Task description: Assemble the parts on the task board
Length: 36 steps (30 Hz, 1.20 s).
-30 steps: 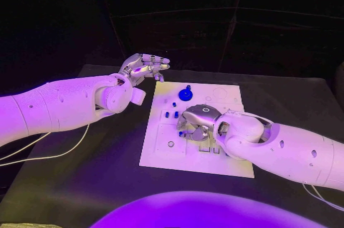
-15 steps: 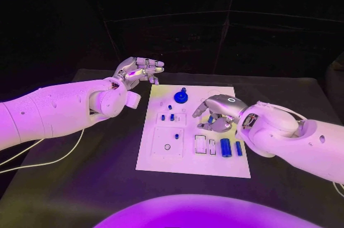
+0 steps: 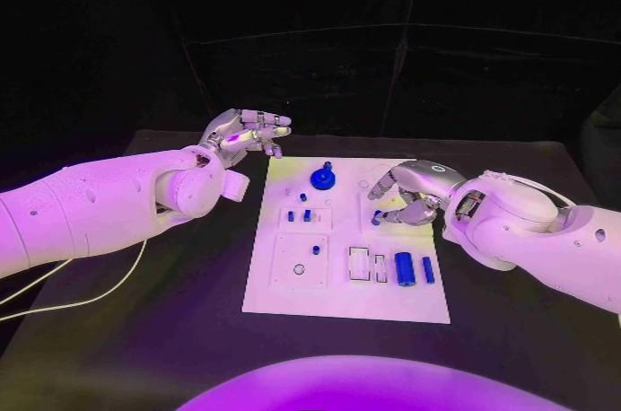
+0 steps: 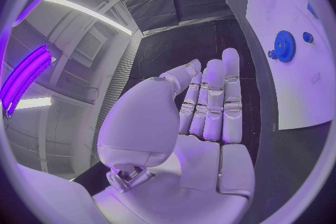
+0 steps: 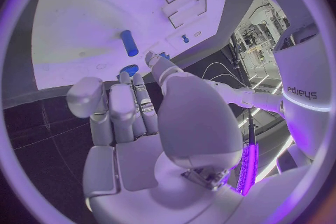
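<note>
Right hand (image 3: pixel 407 196): we see the fingers (image 3: pixel 384 185) curled downward over the far right part of the task board (image 3: pixel 295 290). A small blue part (image 3: pixel 378 217) sits right at the fingertips in the head view; we can't tell whether it is pinched or just lying under them. The right wrist view doesn't settle it: there the fingers (image 5: pixel 133 106) lie side by side with the thumb alongside, nothing visible in the palm, and a short blue peg (image 5: pixel 129 42) on the board beyond the fingertips, clear of them.

Left hand (image 3: pixel 246 131): fingers (image 3: pixel 272 122) loosely bent, apart, holding nothing, raised off the table (image 3: pixel 155 321) just beside the board's far left corner. The left wrist view shows the same fingers (image 4: pixel 210 95) nearly straight and pressed together, palm bare.

Outward from the right fingertips: the blue gear (image 3: pixel 324 171) stands on the board between the two hands, closer to the left fingers. The left wrist view shows its toothed rim (image 4: pixel 283 46), which the head view doesn't resolve. Toward the robot from the right fingers, a large blue cylinder (image 3: pixel 405 268) and a thinner blue bar (image 3: pixel 427 268) lie side by side on the board. Small blue pegs (image 3: pixel 299 215) stand in the board below the gear, nearer the left hand's side.
</note>
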{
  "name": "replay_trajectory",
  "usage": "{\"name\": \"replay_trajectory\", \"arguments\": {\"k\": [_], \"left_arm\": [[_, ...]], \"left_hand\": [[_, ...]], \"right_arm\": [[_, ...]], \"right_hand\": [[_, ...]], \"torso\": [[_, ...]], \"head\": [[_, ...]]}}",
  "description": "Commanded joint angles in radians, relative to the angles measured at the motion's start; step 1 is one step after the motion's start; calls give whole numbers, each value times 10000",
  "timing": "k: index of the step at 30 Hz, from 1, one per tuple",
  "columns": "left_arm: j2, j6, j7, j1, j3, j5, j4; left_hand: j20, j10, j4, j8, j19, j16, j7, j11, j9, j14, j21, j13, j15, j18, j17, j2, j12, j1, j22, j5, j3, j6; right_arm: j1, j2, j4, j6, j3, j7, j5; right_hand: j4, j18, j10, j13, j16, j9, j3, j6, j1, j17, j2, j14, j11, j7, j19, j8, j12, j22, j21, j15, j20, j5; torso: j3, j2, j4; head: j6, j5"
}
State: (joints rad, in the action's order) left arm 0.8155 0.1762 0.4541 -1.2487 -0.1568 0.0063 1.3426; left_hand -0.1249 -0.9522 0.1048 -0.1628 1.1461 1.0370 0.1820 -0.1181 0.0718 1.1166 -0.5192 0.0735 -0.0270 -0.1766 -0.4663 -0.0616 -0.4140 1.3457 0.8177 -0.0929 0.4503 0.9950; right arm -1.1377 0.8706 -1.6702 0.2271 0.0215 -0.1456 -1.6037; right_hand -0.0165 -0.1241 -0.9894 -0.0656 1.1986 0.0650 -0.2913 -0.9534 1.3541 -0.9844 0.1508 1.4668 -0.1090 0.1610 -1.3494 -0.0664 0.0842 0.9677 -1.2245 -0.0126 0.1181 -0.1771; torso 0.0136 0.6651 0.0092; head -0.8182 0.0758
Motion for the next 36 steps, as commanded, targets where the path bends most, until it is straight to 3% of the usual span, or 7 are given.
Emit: {"name": "replay_trajectory", "arguments": {"k": [1,15,28,33,36], "left_arm": [[-11,-156,20,-15,7,30,-3],[-23,-182,8,-13,6,30,-27],[-37,-200,11,-11,6,30,-37],[-36,-204,11,-11,6,30,-32],[-31,-204,10,-11,6,30,-31]], "left_hand": [[26,47,50,-48,-55,-52,15,14,-14,-42,61,-10,-9,-55,12,14,-62,-87,-11,-43,26,-52],[26,47,50,-48,-55,-52,15,14,-14,-42,61,-10,-9,-55,12,14,-62,-87,-11,-43,26,-52],[23,33,52,-65,-61,-56,12,17,-11,-49,68,-10,-10,-55,23,26,-81,-91,-17,-42,29,-42],[23,33,52,-65,-61,-56,12,17,-11,-49,68,-10,-10,-55,23,26,-81,-91,-17,-42,29,-42],[23,33,52,-65,-61,-56,12,17,-11,-49,68,-10,-10,-55,23,26,-81,-91,-17,-42,29,-42]], "right_arm": [[-23,-53,49,-619,-6,-113,-140],[-21,-392,456,-1603,1,-295,-510],[-17,-601,617,-1651,4,-276,-643],[-13,-690,726,-1519,5,-340,-699],[-12,-715,784,-1304,6,-404,-733]], "right_hand": [[0,97,13,-15,16,23,90,-6,78,28,-66,61,-3,-10,24,12,77,-27,30,-42,26,-56],[36,101,-809,-10,66,58,199,-384,284,88,-449,75,144,-65,-8,-53,666,-1,8,73,-74,-59],[39,143,-1647,13,217,98,-358,-988,474,1,-728,132,276,-97,-135,-181,748,217,-150,180,-172,230],[7,152,-1852,18,270,97,-541,-1162,449,-16,-749,145,309,-116,-167,-198,662,267,-192,213,-204,315],[21,166,-2063,5,332,115,-751,-1363,522,-66,-876,158,359,-165,-207,-253,635,357,-253,261,-240,527]], "torso": [[3,6,16],[15,6,-7],[5,-1,-2],[5,3,0],[1,-2,-2]], "head": [[-1,-9],[-77,19],[-96,-9],[-106,-17],[-113,-28]]}}
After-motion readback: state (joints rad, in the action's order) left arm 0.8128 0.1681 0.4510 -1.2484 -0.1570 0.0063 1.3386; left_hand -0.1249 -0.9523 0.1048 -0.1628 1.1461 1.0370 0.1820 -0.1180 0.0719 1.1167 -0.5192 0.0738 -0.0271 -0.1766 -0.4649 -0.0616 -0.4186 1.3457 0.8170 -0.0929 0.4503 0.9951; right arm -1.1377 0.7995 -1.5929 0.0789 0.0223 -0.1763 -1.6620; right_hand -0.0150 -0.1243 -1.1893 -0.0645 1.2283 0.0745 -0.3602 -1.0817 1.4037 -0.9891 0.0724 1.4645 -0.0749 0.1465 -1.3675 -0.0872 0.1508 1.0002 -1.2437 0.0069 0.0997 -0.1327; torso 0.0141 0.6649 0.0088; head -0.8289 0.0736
